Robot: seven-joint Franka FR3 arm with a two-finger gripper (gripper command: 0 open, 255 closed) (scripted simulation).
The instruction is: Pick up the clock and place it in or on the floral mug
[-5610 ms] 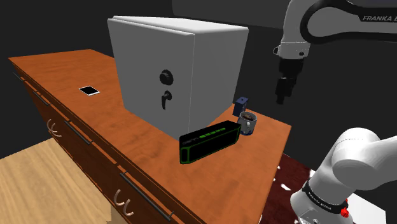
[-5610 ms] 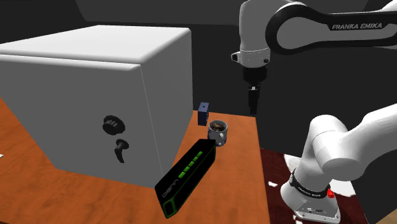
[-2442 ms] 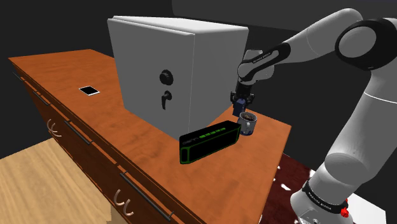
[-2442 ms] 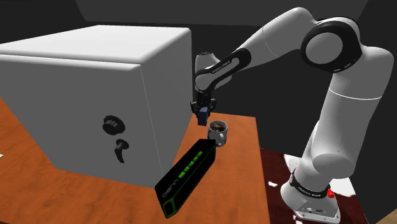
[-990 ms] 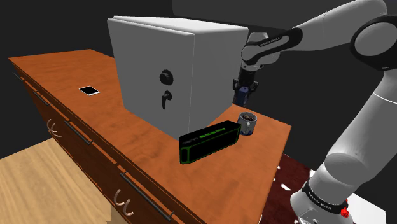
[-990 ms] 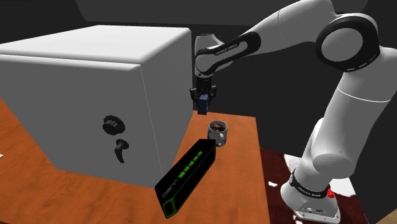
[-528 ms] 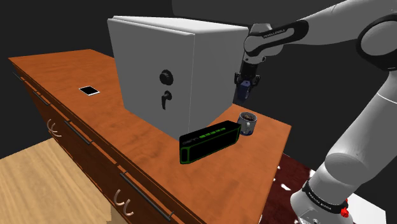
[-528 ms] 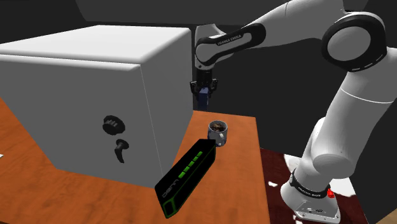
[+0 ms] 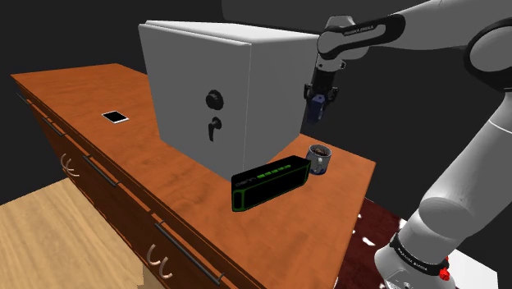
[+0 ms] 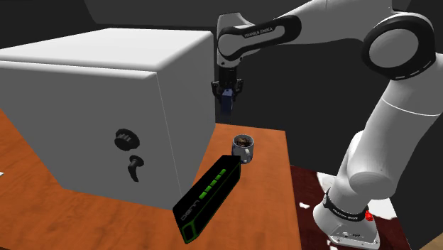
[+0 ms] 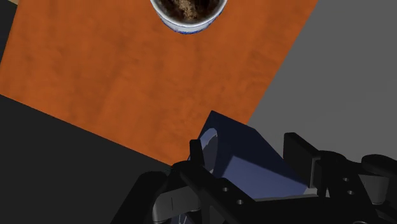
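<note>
A brown bench (image 9: 98, 156), a mug (image 9: 318, 158) on it, a clock (image 9: 313, 113) up in the air.
The claw (image 9: 316, 105) is clamped on the little blue clock, high above the bench beside the big white box (image 9: 221, 74). The mug sits below and a bit to the side. The claw should slide until the clock is right over the mug's mouth, then go down slowly before it lets go.

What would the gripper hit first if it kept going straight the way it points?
Probably the table, near its edge beside the mug, not the mug itself. The clock that the gripper holds would touch down first. Depth is hard to judge.
</note>
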